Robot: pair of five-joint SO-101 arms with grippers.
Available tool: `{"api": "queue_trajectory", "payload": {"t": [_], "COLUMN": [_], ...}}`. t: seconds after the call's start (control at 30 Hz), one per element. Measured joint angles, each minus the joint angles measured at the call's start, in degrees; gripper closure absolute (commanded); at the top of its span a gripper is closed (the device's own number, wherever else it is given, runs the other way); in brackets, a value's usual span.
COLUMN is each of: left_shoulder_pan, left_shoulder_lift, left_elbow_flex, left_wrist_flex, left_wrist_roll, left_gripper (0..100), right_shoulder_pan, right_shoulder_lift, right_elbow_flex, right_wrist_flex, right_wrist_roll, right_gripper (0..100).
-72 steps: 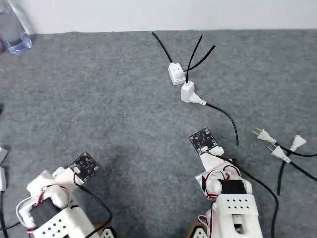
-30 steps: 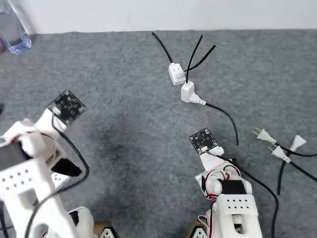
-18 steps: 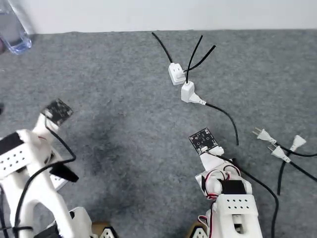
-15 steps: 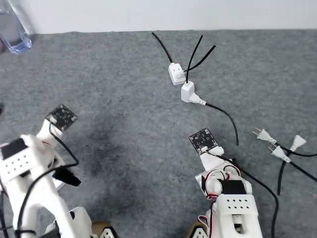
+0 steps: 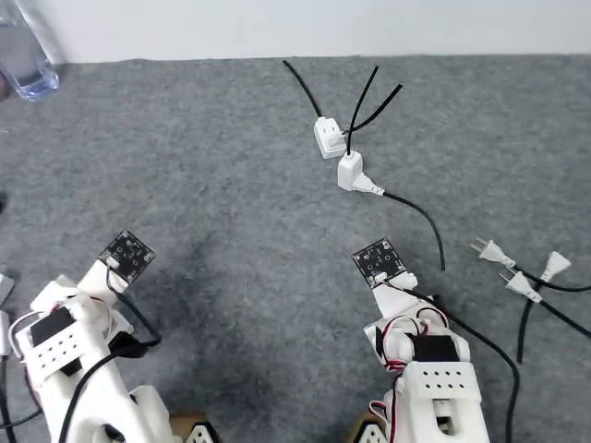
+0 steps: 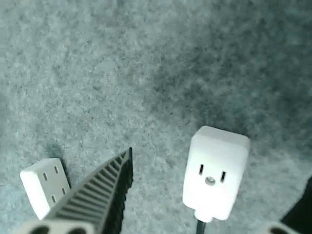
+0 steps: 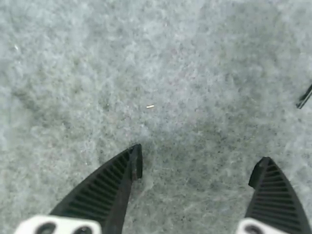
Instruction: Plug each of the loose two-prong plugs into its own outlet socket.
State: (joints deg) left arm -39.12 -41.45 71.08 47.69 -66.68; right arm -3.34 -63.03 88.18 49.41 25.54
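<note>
High view: two white sockets [image 5: 329, 137] lie touching near the table's [image 5: 212, 166] far edge. Three loose plugs [image 5: 489, 251] lie well apart from them, by the right edge. The left arm [image 5: 65, 341] sits at the near left corner, the right arm [image 5: 429, 365] nearer the middle.

Left wrist view: the left pincer [image 6: 218, 170] gapes wide above a corded socket [image 6: 217, 146]. A socket block [image 6: 41, 187] lies just beside one finger [image 6: 102, 195].

Right wrist view: the right pincer [image 7: 200, 157] stands wide over gray carpet [image 7: 146, 58]. A cord [image 7: 304, 96] shows at the picture's edge.
</note>
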Motion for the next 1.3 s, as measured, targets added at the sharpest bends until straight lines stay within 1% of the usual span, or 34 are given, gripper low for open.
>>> {"api": "queue_trajectory", "payload": {"t": [0.23, 0.33, 0.5, 0.63, 0.77, 0.83, 1.07, 1.17, 1.3], "left_shoulder_pan": [-0.09, -0.26, -4.31, -7.3, -7.65, -7.65, -5.71, -4.75, -3.96], "left_shoulder_lift": [4.4, 8.18, 13.63, 14.68, 14.68, 14.68, 14.33, 14.59, 14.59], "left_elbow_flex": [0.09, 0.09, 0.09, 0.0, 0.0, 0.0, 0.09, 0.09, 0.18], "left_wrist_flex": [-0.09, -2.11, -6.68, -7.38, -7.38, -7.38, -6.77, -6.68, -6.68], "left_wrist_roll": [-0.35, -0.62, -0.97, -5.01, -5.89, -6.07, -6.51, -6.51, -6.51], "left_gripper": [51, 51, 51, 51, 52, 56, 82, 88, 89], "right_shoulder_pan": [0.0, 0.0, 0.0, 0.0, 0.0, 0.0, 0.0, 0.0, 0.0], "right_shoulder_lift": [0.0, 0.0, 0.0, 0.0, 0.0, 0.0, 0.0, 0.0, 0.0], "right_elbow_flex": [0.0, 0.0, 0.0, 0.0, 0.0, 0.0, 0.0, 0.0, 0.0], "right_wrist_flex": [-0.44, -0.53, -0.53, -0.53, -0.53, -0.53, -0.53, -0.53, -0.53], "right_wrist_roll": [0.0, 0.0, 0.0, 0.0, 0.0, 0.0, 0.0, 0.0, 0.0], "right_gripper": [66.0, 66.0, 66.0, 66.0, 66.0, 66.0, 66.0, 66.0, 66.0]}}
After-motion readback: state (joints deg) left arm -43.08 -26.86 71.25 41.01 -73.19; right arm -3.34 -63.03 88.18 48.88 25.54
